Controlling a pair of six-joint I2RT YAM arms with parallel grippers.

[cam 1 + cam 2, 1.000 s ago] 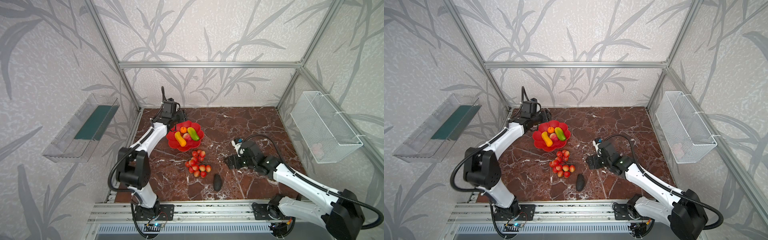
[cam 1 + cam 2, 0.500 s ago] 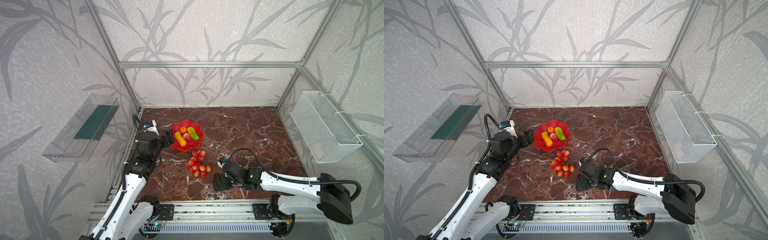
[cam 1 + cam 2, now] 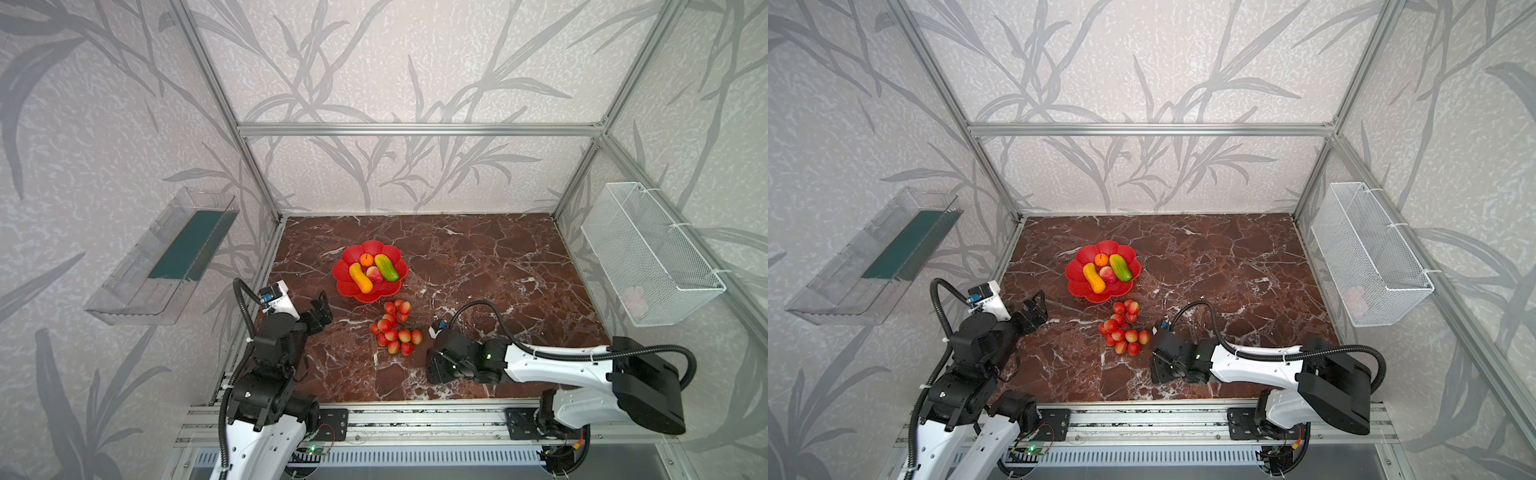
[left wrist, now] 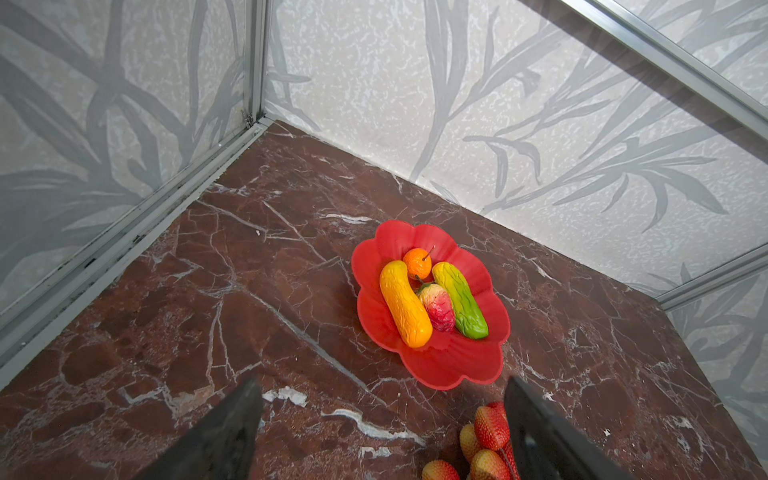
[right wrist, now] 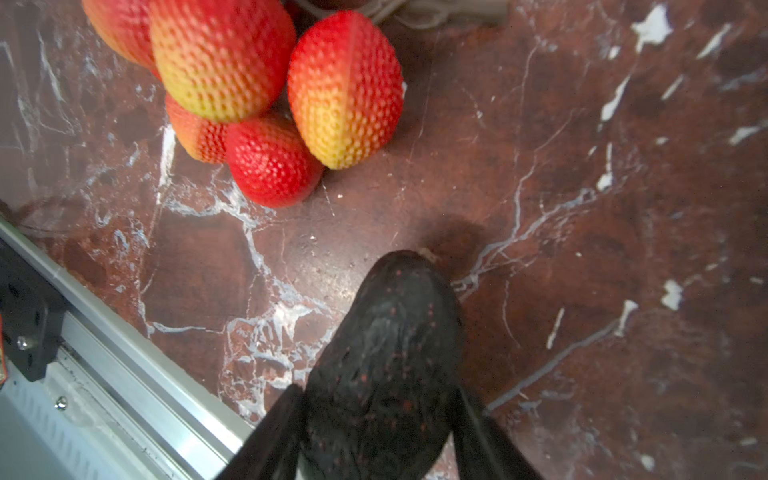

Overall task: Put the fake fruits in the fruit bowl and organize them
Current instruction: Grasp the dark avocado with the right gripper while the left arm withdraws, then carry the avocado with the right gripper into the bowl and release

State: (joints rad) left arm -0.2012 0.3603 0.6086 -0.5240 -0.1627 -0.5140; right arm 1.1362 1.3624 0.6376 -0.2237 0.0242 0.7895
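R gripper (image 5: pixel 374 432), spread over dark avocado (image 5: pixel 386 353) a sec ago, now closes around it on marble; L gripper (image 4: pixel 382 432) empty, jaws apart, pulled back from red bowl (image 4: pixel 453 365): lift w/ avocado looks next.

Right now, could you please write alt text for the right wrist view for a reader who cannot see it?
Two dark fingers close on a dark avocado on the brown marble table. A cluster of bumpy red-yellow fruits lies apart from it, and a metal rail edges the table.
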